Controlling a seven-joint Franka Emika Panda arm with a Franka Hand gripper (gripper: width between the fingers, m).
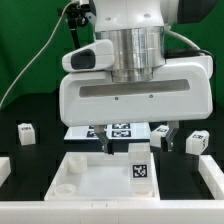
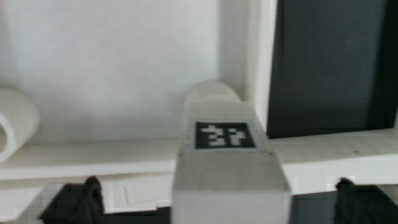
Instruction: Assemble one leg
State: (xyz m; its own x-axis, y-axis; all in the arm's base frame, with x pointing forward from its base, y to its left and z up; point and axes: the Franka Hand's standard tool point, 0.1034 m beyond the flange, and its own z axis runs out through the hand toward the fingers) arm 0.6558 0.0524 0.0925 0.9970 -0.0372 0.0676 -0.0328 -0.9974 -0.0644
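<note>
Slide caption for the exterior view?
Open gripper flanks an upright tagged leg at the near right corner of the white tray-like piece.

The arm (image 1: 135, 40) hangs vertically from above, its wrist upright and the broad white body of the hand held level. Below it, the pincer (image 1: 137, 146) points straight down, and its 2 dark fingers (image 2: 79, 200) stand spread wide apart, both tips at 1 height.

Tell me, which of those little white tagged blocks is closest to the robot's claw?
The leg standing on the white tray, right below the open gripper. The exterior view's left leg and right leg sit off the tray.
</note>
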